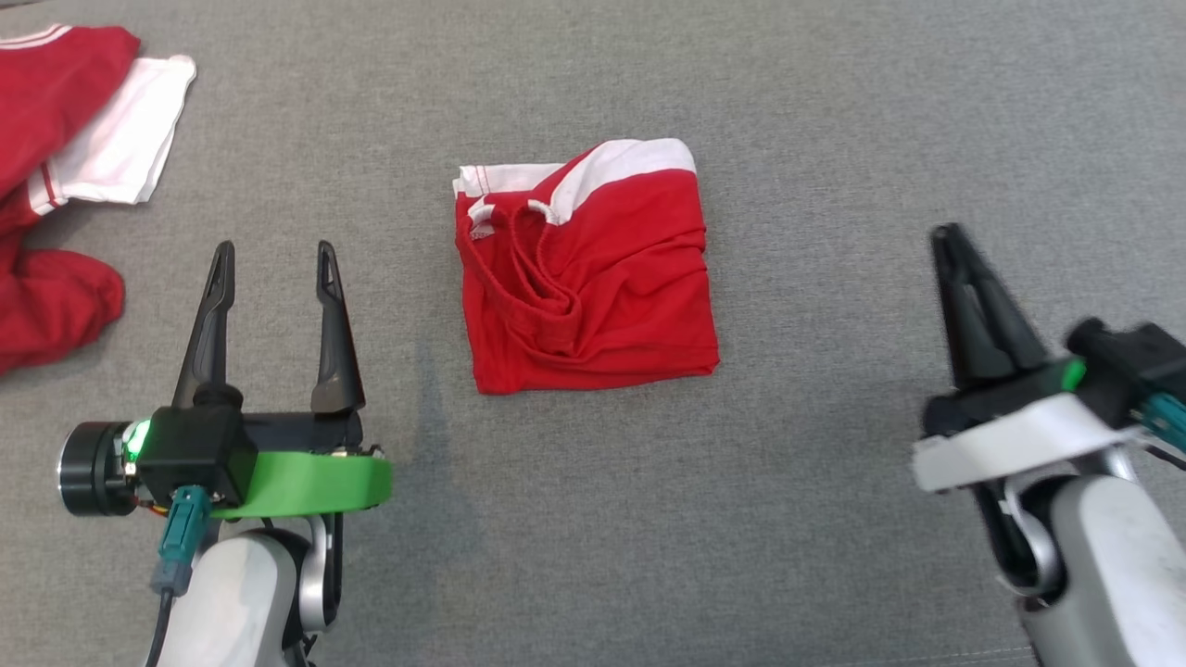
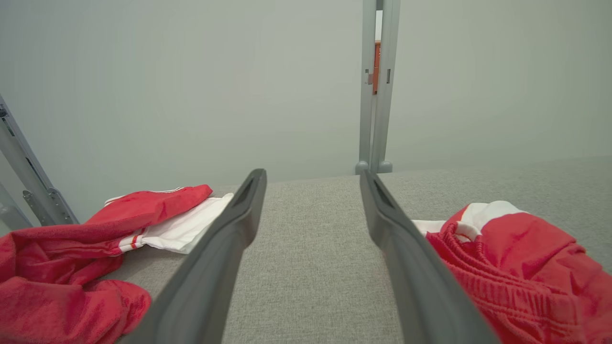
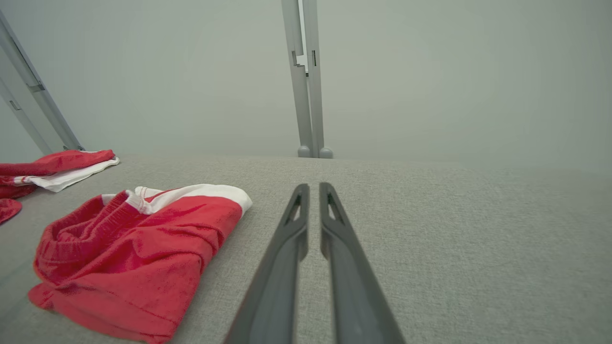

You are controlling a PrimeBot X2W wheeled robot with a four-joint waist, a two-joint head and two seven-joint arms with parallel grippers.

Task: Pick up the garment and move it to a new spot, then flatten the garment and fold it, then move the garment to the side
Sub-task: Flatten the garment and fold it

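Counter point(image 1: 834, 139): grey woven fabric surface. Red-and-white clothing point(image 1: 65, 102): crumpled heap at its far left edge. Grey metal posts point(image 3: 308, 95): upright at the far edge.

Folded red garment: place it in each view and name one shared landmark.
Head view: folded red garment, centre.
Left wrist view: folded red garment, lower right.
Right wrist view: folded red garment, lower left.
Shared landmark: red-and-white clothes pile, at the left in all three.
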